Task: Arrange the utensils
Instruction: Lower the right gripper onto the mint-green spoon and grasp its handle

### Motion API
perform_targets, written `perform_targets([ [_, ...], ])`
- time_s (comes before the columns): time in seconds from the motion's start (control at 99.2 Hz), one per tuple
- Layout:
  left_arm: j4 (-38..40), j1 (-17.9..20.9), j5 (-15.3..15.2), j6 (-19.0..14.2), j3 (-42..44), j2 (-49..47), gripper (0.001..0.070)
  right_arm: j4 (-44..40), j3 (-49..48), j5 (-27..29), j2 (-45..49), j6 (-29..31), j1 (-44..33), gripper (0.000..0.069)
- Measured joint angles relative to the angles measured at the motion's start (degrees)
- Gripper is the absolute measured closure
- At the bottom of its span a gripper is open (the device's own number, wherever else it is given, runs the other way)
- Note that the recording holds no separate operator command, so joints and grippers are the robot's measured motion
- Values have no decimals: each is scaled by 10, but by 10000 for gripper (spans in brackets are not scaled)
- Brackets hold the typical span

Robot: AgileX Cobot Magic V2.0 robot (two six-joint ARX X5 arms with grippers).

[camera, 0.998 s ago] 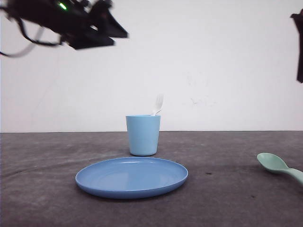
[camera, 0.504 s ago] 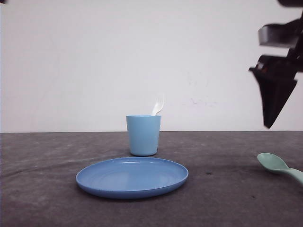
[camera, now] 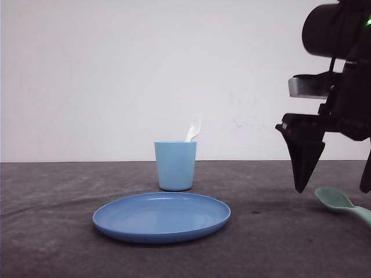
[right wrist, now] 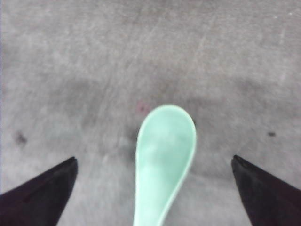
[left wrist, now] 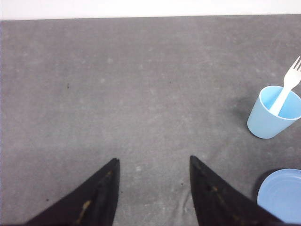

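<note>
Seen from the front, the white fork (camera: 194, 129) already stands in the light blue cup (camera: 175, 165) behind the blue plate (camera: 161, 216), while the mint spoon (camera: 342, 204) lies on the table (camera: 58, 231) at the right, so roughly half seems done. The right gripper (camera: 335, 188) hangs over it, one fingertip partly cut off. The left wrist view shows the left gripper (left wrist: 153, 162) spread over bare table, holding nothing. The right wrist view shows wide-apart jaws straddling the spoon's bowl, apparently not touching.

Front view: low, near table level, facing the wall across cup (camera: 175, 165) and plate (camera: 161, 216). Left wrist view: high, angled down; shares cup (left wrist: 273, 112), plate rim (left wrist: 281, 196). Right wrist view: close above spoon (right wrist: 164, 160), shared with front view (camera: 342, 204).
</note>
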Motion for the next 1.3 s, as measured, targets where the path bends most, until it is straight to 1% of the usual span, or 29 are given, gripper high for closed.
perform_targets([
  [0.081, -2, 0, 0, 0, 0, 0, 437, 14, 0, 8, 12, 5, 7, 79],
  [0.262, -5, 0, 0, 0, 0, 0, 437, 17, 0, 39, 29, 10, 18, 109],
  [0.393, -7, 0, 0, 0, 0, 0, 437, 28, 0, 42, 29, 10, 20, 177],
  [0.454, -7, 0, 0, 0, 0, 0, 437, 28, 0, 42, 29, 10, 20, 197],
  [0.816, -7, 0, 0, 3, 0, 0, 437, 31, 0, 42, 53, 11, 20, 217],
  [0.847, -7, 0, 0, 3, 0, 0, 437, 33, 0, 42, 53, 11, 20, 233],
  [0.958, -7, 0, 0, 5, 0, 0, 437, 35, 0, 42, 53, 13, 20, 377],
  [1.028, -7, 0, 0, 5, 0, 0, 437, 35, 0, 42, 53, 14, 20, 449],
  [1.23, -7, 0, 0, 7, 0, 0, 437, 35, 0, 42, 53, 15, 20, 541],
  [1.3, -7, 0, 0, 7, 0, 0, 437, 35, 0, 42, 53, 14, 20, 561],
])
